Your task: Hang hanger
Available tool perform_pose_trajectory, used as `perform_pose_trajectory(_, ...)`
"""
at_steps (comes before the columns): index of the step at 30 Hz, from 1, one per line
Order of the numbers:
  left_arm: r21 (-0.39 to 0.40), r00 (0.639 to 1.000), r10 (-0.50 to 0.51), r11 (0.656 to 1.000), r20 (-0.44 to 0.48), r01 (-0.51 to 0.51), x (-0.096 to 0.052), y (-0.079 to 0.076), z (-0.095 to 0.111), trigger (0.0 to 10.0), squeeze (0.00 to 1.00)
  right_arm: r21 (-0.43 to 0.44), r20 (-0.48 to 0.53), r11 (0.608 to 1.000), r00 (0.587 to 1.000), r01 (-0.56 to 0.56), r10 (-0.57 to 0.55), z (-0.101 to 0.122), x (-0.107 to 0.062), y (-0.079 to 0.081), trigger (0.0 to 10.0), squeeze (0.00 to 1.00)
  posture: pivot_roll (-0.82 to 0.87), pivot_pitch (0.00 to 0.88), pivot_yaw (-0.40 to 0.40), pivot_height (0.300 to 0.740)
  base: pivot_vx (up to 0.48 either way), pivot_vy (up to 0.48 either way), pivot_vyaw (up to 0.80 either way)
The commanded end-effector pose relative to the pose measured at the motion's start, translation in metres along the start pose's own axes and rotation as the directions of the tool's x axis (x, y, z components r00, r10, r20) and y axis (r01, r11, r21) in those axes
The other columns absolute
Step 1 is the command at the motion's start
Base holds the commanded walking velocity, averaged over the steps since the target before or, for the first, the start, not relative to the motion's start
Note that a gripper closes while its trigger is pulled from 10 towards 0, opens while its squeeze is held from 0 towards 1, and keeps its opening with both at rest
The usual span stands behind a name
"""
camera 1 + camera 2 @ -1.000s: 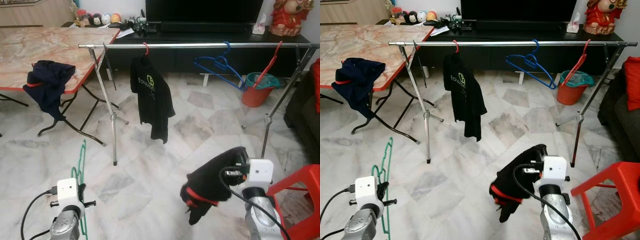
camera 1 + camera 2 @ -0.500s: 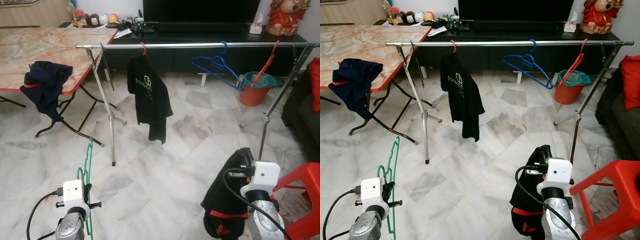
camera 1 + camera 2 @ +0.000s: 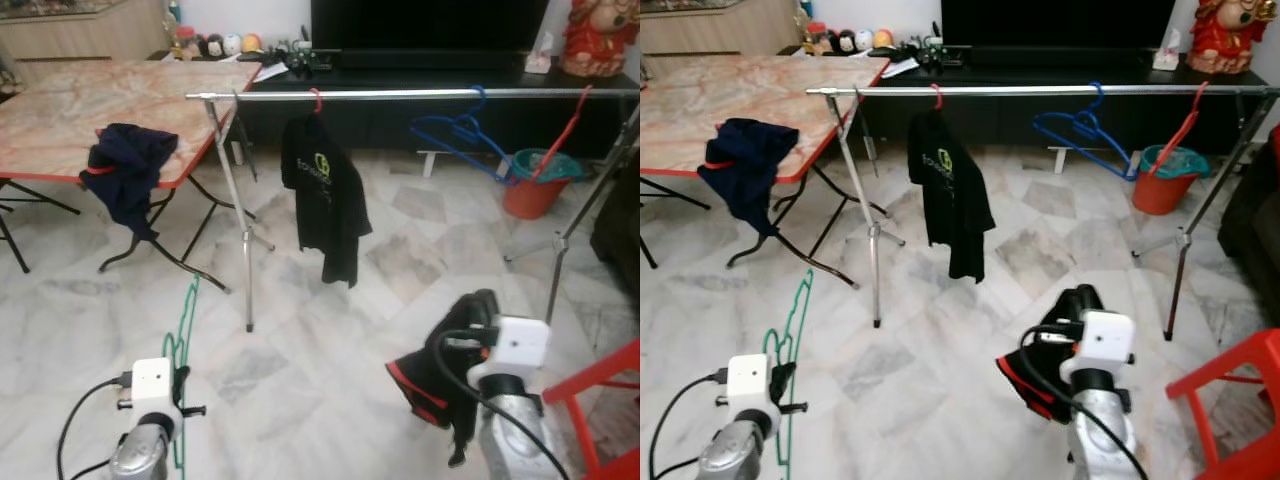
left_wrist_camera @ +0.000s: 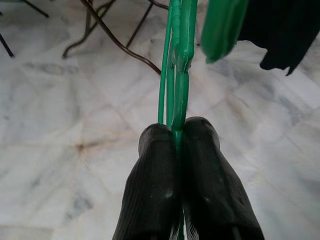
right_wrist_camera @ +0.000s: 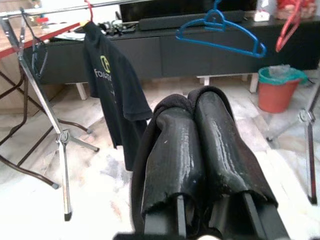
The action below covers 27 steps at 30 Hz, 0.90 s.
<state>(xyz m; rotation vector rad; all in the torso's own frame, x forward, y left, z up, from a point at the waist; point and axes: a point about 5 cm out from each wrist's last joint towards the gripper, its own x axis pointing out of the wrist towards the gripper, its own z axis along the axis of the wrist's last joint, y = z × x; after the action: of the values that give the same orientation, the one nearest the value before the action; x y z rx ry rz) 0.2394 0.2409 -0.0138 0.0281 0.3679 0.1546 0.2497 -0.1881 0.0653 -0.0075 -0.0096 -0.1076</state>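
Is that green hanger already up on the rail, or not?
Not yet. The green hanger is pinched in the left hand, low over the floor, away from the rail.

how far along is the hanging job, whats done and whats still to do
Done: one black shirt already hangs on the rail. In hand: the left gripper is shut on a green hanger, and the right gripper is shut on a black garment with red trim. Left: the garment is not yet on the hanger, and nothing held has reached the rail. Another dark garment waits on the table.
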Motion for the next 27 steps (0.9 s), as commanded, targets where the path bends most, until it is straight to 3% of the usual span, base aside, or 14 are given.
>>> perform_pose_trajectory(1,0.003,1.0,-0.021,1.0,0.009,0.021,0.003,-0.005,0.005,10.0,0.0,-0.006,0.026,1.0,0.999,0.019,-0.019,0.008,0.001,-0.003,10.0,0.0,-0.19,0.0,0.081,0.74,0.0,0.352,0.0)
perform_pose_trajectory(11,0.0,0.998,-0.06,0.998,0.021,0.06,0.008,-0.016,0.012,10.0,0.0,-0.005,0.03,0.998,0.998,0.058,-0.058,0.014,0.006,-0.009,10.0,0.0,-0.19,0.0,0.091,0.74,0.0,0.354,0.0)
perform_pose_trajectory(13,0.003,0.997,-0.071,0.997,0.02,0.071,0.008,-0.019,0.011,10.0,0.0,0.051,0.024,0.993,0.994,0.103,-0.104,0.014,0.007,-0.012,10.0,0.0,-0.19,0.0,0.091,0.74,0.0,0.356,0.0)
perform_pose_trajectory(27,-0.005,0.997,-0.074,0.997,0.015,0.074,0.007,-0.023,0.009,10.0,0.0,0.007,0.036,0.993,0.993,0.117,-0.117,0.02,0.013,-0.02,10.0,0.0,-0.2,0.0,0.068,0.74,0.0,0.356,0.0)
